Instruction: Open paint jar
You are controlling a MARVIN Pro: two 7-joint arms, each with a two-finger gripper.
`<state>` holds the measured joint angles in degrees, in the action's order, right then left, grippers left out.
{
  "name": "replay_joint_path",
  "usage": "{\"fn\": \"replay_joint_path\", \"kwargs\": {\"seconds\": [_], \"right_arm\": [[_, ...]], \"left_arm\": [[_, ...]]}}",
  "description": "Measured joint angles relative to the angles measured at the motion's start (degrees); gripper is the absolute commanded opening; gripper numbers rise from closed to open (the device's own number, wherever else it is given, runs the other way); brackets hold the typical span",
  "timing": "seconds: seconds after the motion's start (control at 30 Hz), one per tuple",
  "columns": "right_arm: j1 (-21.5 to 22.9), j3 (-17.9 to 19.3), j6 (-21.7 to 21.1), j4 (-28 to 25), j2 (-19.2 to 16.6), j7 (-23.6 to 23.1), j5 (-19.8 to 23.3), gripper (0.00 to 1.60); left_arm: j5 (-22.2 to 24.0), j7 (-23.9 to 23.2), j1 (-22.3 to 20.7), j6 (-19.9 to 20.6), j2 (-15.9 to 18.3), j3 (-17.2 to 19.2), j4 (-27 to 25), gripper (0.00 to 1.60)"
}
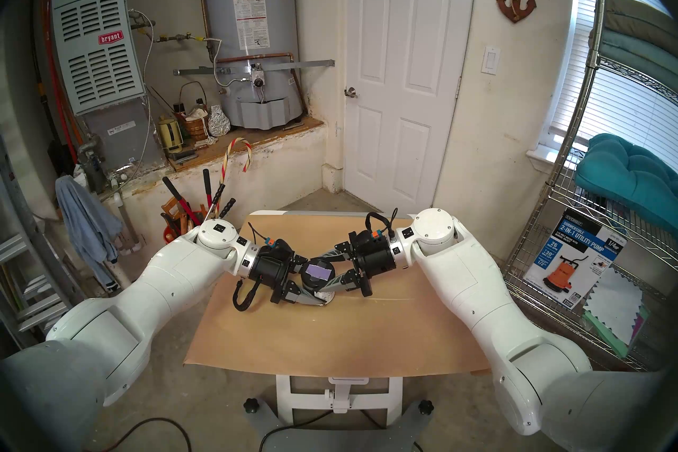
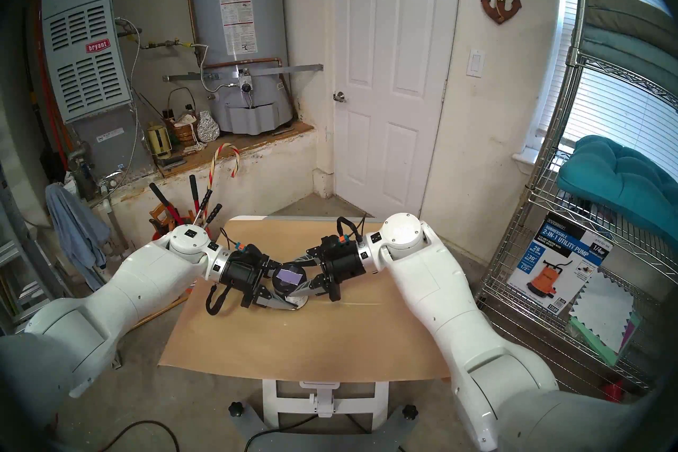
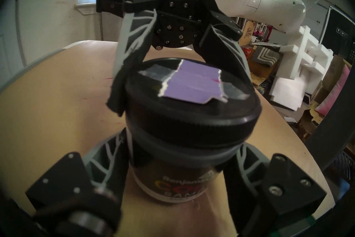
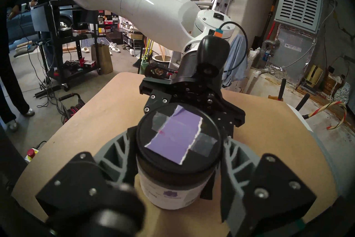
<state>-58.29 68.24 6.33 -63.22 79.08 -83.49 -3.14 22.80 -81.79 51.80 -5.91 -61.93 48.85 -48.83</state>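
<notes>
Paint jar (image 1: 318, 279) stands on the table (image 1: 330, 337), left gripper (image 3: 178, 146) clamping its body, right gripper (image 4: 178, 153) clamping its black lid (image 3: 192, 100).

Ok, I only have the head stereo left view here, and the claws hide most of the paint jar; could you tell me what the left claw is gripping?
Observer: The left claw is clamped on the body of the paint jar, below the lid.
Operator: Thank you. And the other one?
Observer: The right claw pinches the lid's ribbed side, one finger on each side.
Operator: Is the lid off yet, please?
Observer: No. In the left wrist view it sits down over the jar's mouth.
</notes>
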Motion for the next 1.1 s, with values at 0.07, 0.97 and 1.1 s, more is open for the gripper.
{"fn": "replay_joint_path", "kwargs": {"seconds": [0.07, 0.97, 1.1], "right_arm": [[0.44, -0.65, 0.30, 0.10, -0.18, -0.03, 0.17, 0.55], [-2.22, 7.69, -7.96, -4.53, 1.04, 5.31, 7.65, 1.60], [-4.58, 11.16, -10.13, -7.38, 1.77, 9.13, 7.64, 1.60]], "left_arm": [[-0.08, -0.16, -0.06, 0.03, 0.01, 0.00, 0.05, 0.00], [-1.38, 2.67, -0.78, 0.14, -0.99, 0.28, 0.70, 0.00], [-1.92, 4.25, -0.74, 0.09, -1.29, 0.46, 0.35, 0.00]]}}
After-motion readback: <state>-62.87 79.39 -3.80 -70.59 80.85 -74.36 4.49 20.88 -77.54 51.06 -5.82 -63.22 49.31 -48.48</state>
